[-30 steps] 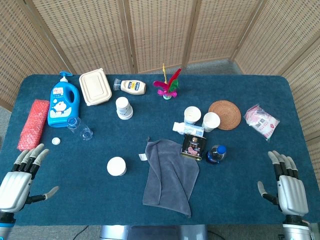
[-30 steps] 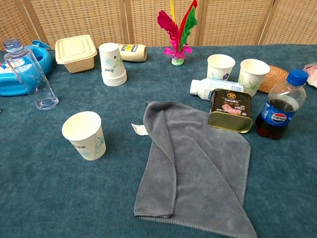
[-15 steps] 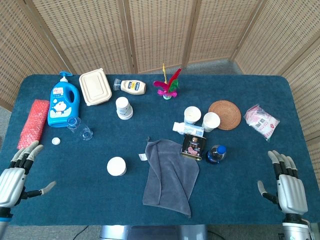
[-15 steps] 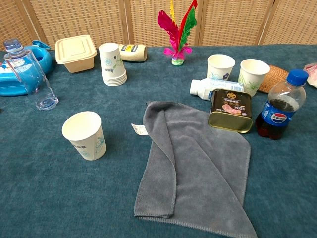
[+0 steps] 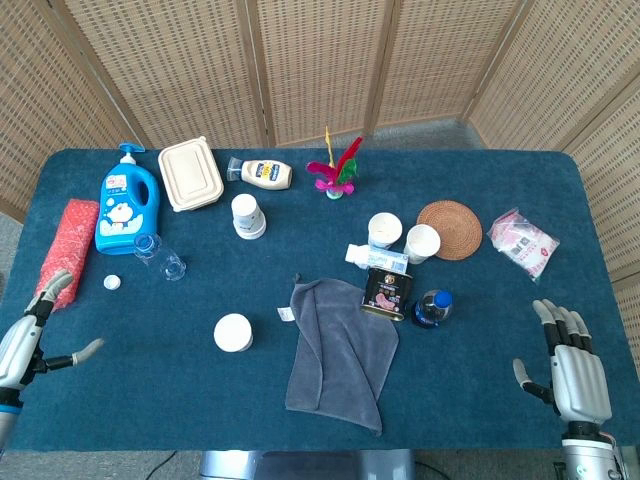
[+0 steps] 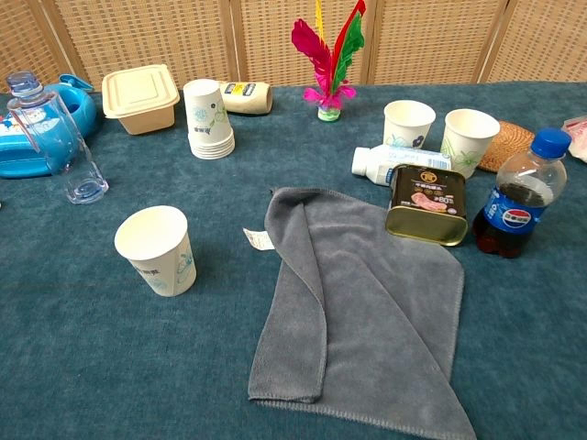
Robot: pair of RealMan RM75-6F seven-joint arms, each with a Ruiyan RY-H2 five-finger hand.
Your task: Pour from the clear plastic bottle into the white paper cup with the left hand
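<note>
Dark blue cloth is seen on the table (image 5: pixel 480 400). A plain grey towel (image 6: pixel 367 302) is laid near the white paper cup (image 6: pixel 156 247), which is printed pale blue. A blue-capped, blue-labelled cola bottle (image 6: pixel 518 194) and pink, red and green feathers (image 6: pixel 327 46) are shown.

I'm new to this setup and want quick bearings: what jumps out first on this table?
The bright feather shuttlecock stands at the back centre, and a grey cloth lies spread across the middle. Front left, a lone white paper cup stands upright, with the clear plastic bottle behind it beside the blue detergent jug.
</note>
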